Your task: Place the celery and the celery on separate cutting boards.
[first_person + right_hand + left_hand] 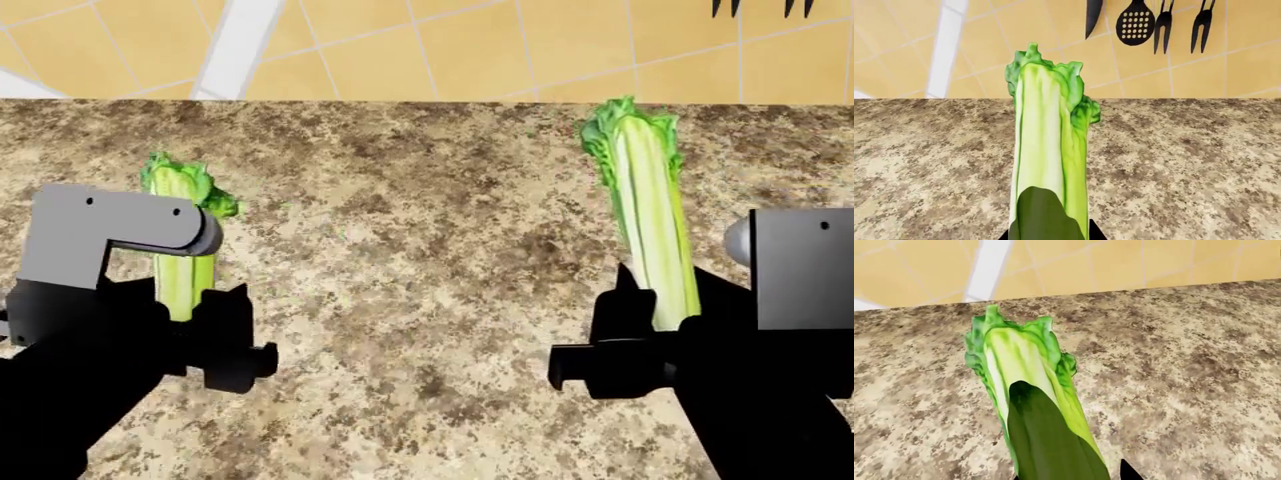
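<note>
Head view: left gripper closed round left celery, right gripper closed round right celery, both stalks lifted over granite counter, presumably for carrying toward cutting boards, none in view.

Lower end of left celery hidden inside left gripper; base of right celery likewise swallowed by right gripper; jaw contact impossible to make out in either wrist view, stalks cut off at frame edge; hanging utensils clipped by upper border; no cutting board in view.
</note>
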Robot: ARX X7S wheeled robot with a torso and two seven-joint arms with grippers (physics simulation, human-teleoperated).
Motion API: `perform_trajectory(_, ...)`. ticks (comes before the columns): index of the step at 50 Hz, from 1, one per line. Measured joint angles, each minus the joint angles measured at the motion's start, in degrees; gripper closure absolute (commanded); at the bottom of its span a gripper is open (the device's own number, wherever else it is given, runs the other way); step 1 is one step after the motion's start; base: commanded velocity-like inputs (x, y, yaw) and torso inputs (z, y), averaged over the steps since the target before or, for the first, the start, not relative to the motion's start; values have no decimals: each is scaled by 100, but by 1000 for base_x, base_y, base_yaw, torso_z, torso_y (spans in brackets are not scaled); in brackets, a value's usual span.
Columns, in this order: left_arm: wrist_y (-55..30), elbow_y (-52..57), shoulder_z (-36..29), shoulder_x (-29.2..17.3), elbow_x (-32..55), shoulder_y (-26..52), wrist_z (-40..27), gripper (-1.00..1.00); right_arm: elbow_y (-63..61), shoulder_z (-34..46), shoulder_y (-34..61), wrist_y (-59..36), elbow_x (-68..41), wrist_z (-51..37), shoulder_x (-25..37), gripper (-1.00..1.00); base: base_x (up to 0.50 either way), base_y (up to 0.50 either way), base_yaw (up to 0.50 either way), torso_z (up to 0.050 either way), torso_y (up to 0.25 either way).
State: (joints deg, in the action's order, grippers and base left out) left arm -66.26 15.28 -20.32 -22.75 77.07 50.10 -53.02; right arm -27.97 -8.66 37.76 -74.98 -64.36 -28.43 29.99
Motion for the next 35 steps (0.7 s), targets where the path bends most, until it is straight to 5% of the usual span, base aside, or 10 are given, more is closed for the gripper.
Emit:
perform_trajectory(12,-358,694,567,-893,905,-133,-177,100,-172,-85,-137,83,-159,44,135,100,0,-166,0,0,0)
perform_trajectory(35,-436,971,659,-1159,1369,-106,-333,100,-285,-109,-284,99,-356,59,284,100,0,-500,0,0,1)
